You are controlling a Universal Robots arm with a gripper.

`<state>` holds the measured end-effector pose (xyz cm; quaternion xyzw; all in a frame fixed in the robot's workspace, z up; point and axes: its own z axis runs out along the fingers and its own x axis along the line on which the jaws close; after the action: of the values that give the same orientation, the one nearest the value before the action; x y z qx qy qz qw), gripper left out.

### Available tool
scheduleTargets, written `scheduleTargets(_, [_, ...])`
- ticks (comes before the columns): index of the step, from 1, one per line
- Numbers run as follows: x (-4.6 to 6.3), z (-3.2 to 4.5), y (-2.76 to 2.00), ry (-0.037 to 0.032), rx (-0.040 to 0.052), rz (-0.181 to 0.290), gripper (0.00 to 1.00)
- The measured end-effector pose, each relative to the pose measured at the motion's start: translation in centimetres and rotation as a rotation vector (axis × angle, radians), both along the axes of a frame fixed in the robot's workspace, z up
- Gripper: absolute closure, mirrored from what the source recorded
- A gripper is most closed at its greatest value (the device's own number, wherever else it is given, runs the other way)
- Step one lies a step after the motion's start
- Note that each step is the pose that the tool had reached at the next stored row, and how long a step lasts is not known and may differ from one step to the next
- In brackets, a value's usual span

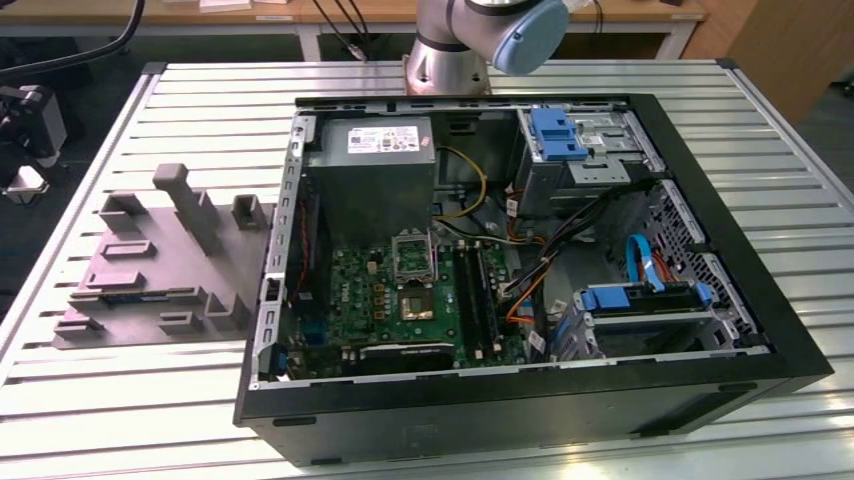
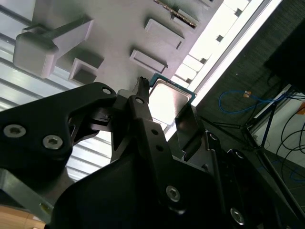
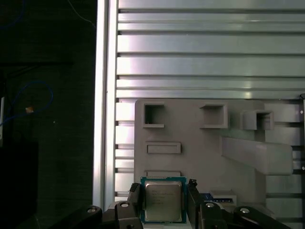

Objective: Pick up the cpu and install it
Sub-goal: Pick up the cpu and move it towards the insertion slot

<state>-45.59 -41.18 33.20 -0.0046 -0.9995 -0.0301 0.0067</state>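
The cpu [image 3: 163, 201], a flat square chip with a pale metal top and a green rim, sits between my gripper's [image 3: 163, 192] two black fingers [image 3: 135, 196], which press on its two opposite edges. It hangs well above the grey moulded tray [image 3: 200, 152]. The second wrist view has the same cpu [image 2: 167, 97] in the gripper [image 2: 164, 102], with the tray [image 2: 119, 28] behind it. In the exterior view the open computer case [image 1: 534, 380] lies on the table, and the metal-framed socket [image 1: 411, 255] sits on its green board [image 1: 387, 300].
The tray [image 1: 160, 260] with upright posts lies at the exterior view's left of the case on the slatted metal table [image 1: 120, 400]. A grey power-supply box [image 1: 380, 160], cables and blue drive brackets [image 1: 641, 298] crowd the case. The table edge [image 3: 101, 95] drops to dark floor.
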Motion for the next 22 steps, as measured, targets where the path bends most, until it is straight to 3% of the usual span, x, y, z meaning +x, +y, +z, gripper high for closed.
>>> scheduleTargets(22, [0.00, 0.46, 0.00, -0.0001, 0.0000, 0.000, 0.53])
